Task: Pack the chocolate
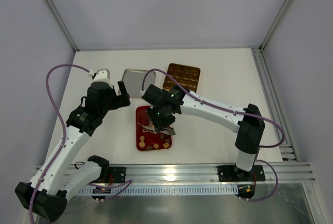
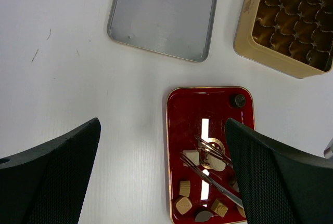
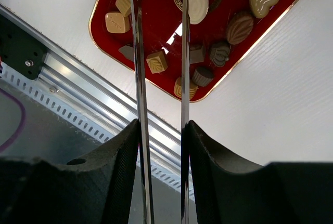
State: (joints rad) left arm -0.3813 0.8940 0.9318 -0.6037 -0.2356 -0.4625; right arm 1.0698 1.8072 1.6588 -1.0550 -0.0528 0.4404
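A white table [image 1: 223,73] is sitting inside pale grey walls [image 1: 156,11], carrying the red tray [image 2: 208,104] where the chocolate [image 3: 157,61] is lying. The left gripper [image 2: 162,130] is hovering with jaws spread wide, while the right gripper [image 3: 162,125] is clamping metal tongs [image 3: 139,78] above the tray.

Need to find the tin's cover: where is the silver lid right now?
In the top view the silver lid lies flat, left of the gold tin and just beyond the red tray.

A white table [image 1: 223,73] is seen, and near its middle a red tray [image 2: 208,104] is laid flat. At the tray's eleven o'clock a silver lid [image 2: 164,16] is set, at one o'clock a gold tin [image 2: 244,24]. No contact between the three is observed.
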